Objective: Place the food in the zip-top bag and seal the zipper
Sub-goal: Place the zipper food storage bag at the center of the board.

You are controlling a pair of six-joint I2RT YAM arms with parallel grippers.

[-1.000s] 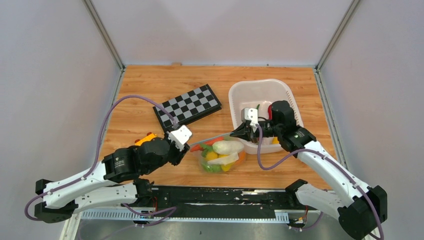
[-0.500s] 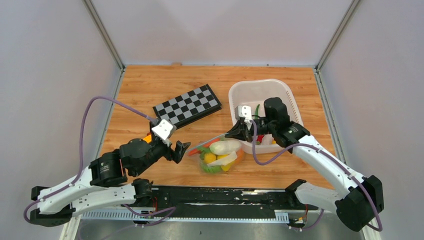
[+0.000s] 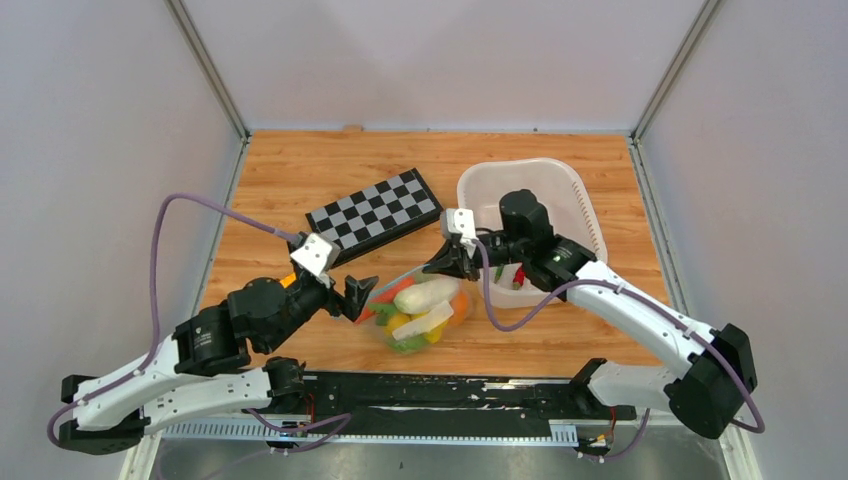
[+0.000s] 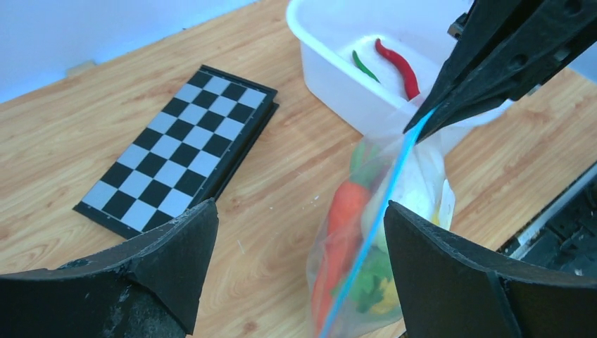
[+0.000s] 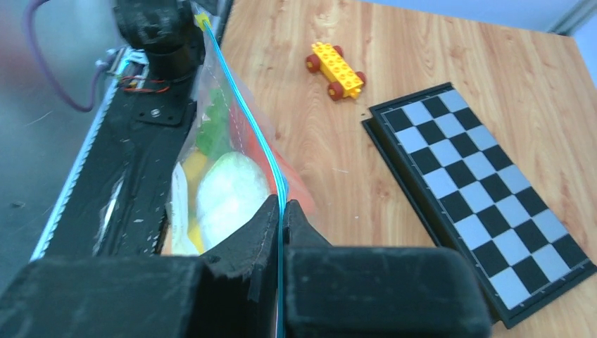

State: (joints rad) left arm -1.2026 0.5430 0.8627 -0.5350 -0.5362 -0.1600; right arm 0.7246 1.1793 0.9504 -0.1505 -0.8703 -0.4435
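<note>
The clear zip-top bag [image 3: 418, 312] lies on the table between the arms, holding a white radish [image 3: 425, 295], a carrot [image 4: 343, 211] and green and yellow pieces. My right gripper [image 3: 436, 268] is shut on the teal-blue zipper [image 5: 243, 116] at the bag's right end [image 5: 283, 205] and holds that edge lifted. My left gripper [image 3: 357, 296] is open and empty, just left of the bag, with the zipper strip [image 4: 369, 243] running between its fingers [image 4: 299, 211] without touching them. A red pepper [image 4: 399, 60] and a green pepper [image 4: 364, 65] lie in the white basket.
The white basket [image 3: 565, 180] stands at the back right, behind my right arm. A folded chessboard [image 3: 375, 212] lies at the back middle. A yellow toy car [image 5: 336, 69] sits left of the bag, mostly hidden under my left arm in the top view.
My left gripper has opened and risen. My right gripper has moved left with the zipper edge, dragging the bag leftward.
</note>
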